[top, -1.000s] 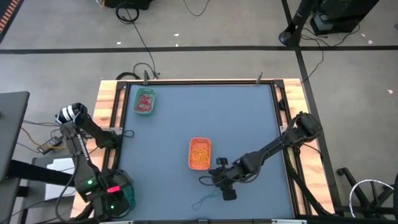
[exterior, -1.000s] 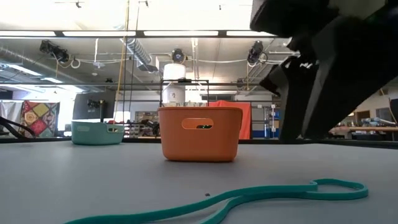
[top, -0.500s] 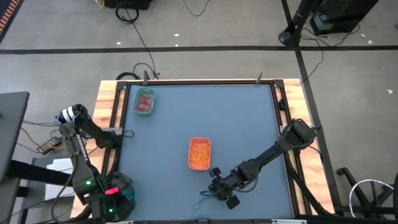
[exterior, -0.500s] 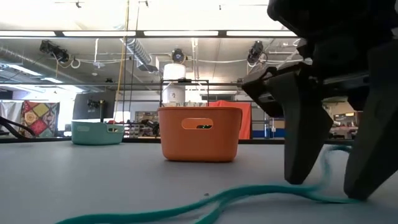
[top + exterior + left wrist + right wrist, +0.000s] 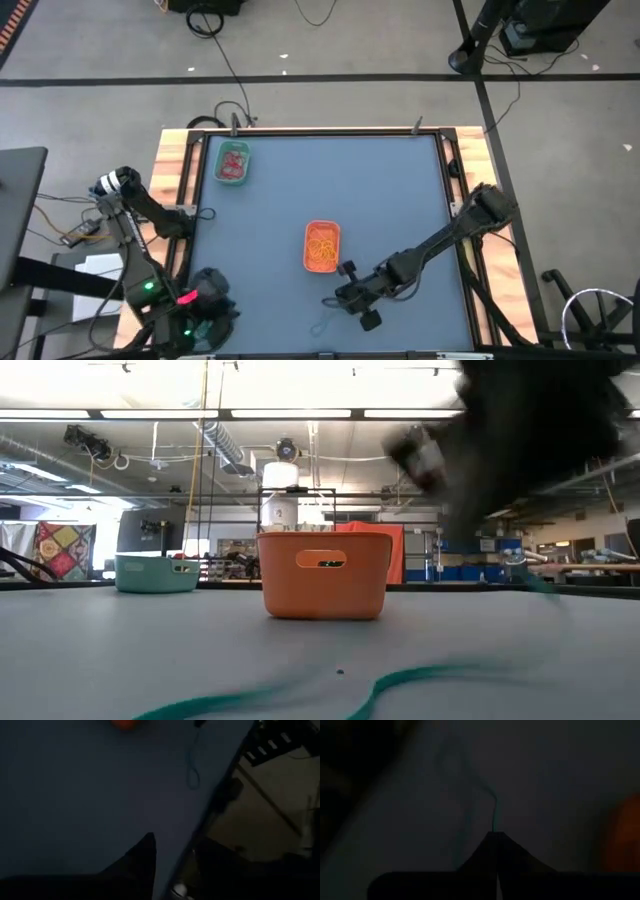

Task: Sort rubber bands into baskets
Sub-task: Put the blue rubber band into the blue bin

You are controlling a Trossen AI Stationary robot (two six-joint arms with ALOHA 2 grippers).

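A long teal rubber band (image 5: 322, 324) lies near the table's near edge, with my right gripper (image 5: 338, 300) shut on one end of it, just nearside of the orange basket (image 5: 321, 247). That basket holds orange bands. At the far left a dull teal-green basket (image 5: 233, 163) holds red bands. Over the table's near left corner my left gripper (image 5: 172, 842) stands open with nothing between its fingers. My right gripper pinches the teal band between its two shut fingertips; a single strand (image 5: 493, 822) runs out from the tips. That end (image 5: 530, 575) is lifted off the table, while the rest of the band (image 5: 400, 680) trails slack on the tabletop.
The wooden table frame (image 5: 172, 180) borders the blue-grey tabletop. Open tabletop stretches between the two baskets and along the right side. Black cables (image 5: 215, 115) lie on the floor beyond the far edge.
My right gripper dropped onto the teal band toward the near edge, shut on it, then rose and drew back toward the orange basket. The band's held end has lifted; its other end stays on the table. My left arm has shifted slightly toward the table's right.
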